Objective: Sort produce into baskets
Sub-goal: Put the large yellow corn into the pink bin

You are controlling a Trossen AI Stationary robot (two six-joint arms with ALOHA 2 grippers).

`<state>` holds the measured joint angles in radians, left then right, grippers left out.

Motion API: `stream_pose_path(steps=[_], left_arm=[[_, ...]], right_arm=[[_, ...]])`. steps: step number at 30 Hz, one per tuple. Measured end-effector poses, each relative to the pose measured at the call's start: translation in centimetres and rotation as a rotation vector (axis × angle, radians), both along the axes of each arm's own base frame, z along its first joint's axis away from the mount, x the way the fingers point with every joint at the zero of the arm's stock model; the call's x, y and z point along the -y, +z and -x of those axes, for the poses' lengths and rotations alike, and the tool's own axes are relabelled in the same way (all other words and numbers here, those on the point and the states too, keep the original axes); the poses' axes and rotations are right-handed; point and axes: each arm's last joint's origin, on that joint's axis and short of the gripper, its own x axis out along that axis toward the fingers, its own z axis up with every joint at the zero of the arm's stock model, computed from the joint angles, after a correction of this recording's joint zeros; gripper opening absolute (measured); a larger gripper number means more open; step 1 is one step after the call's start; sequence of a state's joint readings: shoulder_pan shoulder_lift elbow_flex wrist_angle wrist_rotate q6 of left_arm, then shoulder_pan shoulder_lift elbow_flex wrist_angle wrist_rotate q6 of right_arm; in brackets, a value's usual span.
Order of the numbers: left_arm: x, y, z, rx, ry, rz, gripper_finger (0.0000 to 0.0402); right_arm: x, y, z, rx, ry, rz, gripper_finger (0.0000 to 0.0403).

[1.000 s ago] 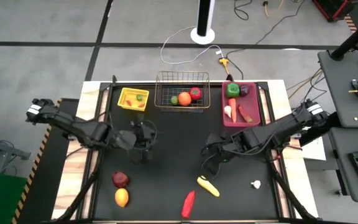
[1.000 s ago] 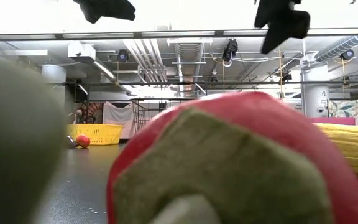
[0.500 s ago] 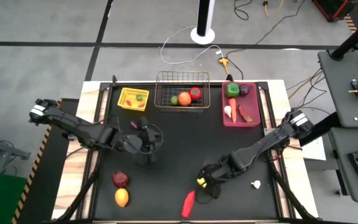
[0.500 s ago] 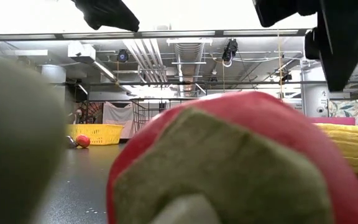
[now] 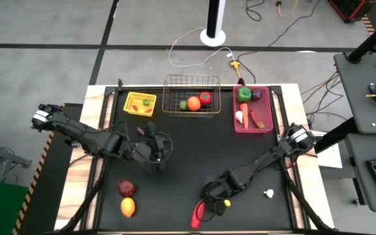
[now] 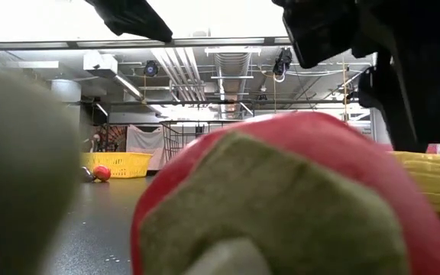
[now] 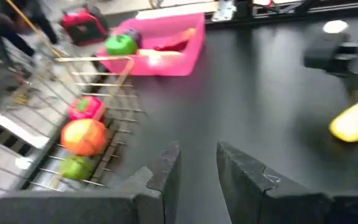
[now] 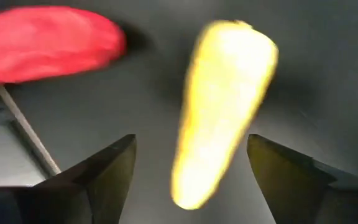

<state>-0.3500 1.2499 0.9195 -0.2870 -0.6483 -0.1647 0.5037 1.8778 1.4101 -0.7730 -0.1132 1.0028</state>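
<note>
Two arms are working over the tabletop (image 5: 181,163), and we are reaching with the right end effector (image 5: 213,198) to the 6 o'clock edge, its fingers (image 8: 107,171) spread wide on either side of the yellow piece (image 8: 219,106), not yet touching it. We judge this straddle is meant to line up a grasp along its narrow width. A red piece (image 5: 198,214) is lying just beside it. Our left end effector (image 5: 154,149) is waiting near centre-left, fingers slightly parted and empty. Three baskets are sitting at 12 o'clock: yellow tray (image 5: 140,104), wire basket (image 5: 191,95), pink bin (image 5: 252,109), already holding some produce.
</note>
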Motion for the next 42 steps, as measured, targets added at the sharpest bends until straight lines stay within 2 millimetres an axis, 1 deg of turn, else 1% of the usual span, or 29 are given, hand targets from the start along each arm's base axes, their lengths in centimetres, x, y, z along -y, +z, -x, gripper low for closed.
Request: stream_pose_path(steps=[6,9,14,17,21,24,28,31,35,39,42], left_arm=[[-0.4,0.7,0.5,0.029,0.061,-0.063,0.0087],[-0.4,0.7,0.5,0.027,0.071,-0.072,0.0087],[-0.4,0.6,0.5,0.020,0.071,-0.074,0.0087],[-0.4,0.5,0.6,0.018,0.074,-0.070,0.0087],[-0.5,0.5,0.6,0.011,0.075,-0.071,0.0087],[-0.5,0.3,0.7,-0.008,0.076,-0.076,0.0087],[-0.5,0.1,0.8,-0.022,0.089,-0.061,0.0087],[-0.6,0.1,0.9,-0.015,0.105,-0.037,0.0087],[-0.6,0.0,0.9,-0.008,0.116,-0.018,0.0087],[-0.6,0.1,0.9,-0.003,0.118,-0.014,0.0087],[-0.5,0.2,0.8,0.013,0.117,-0.009,0.0087]], right_arm=[[0.2,-0.6,-0.3,0.014,0.016,0.010,0.0274],[0.3,-1.0,-0.6,0.015,0.016,0.011,0.0256],[0.8,-2.5,-1.3,0.007,0.060,0.019,0.0224],[1.1,-2.6,-1.6,0.003,0.069,-0.015,0.0203],[1.3,-2.2,-1.6,0.010,0.068,-0.018,0.0156],[1.5,-1.3,-1.2,0.004,0.067,-0.016,0.0120],[2.3,0.7,-0.3,-0.017,0.062,-0.018,0.0119],[3.8,2.8,0.5,-0.029,0.030,0.008,0.0119],[7.0,6.0,1.8,-0.011,-0.061,0.106,0.0124],[11.4,8.9,3.4,-0.016,-0.234,0.223,0.0130],[15.4,10.5,4.6,-0.020,-0.365,0.349,0.0130]])
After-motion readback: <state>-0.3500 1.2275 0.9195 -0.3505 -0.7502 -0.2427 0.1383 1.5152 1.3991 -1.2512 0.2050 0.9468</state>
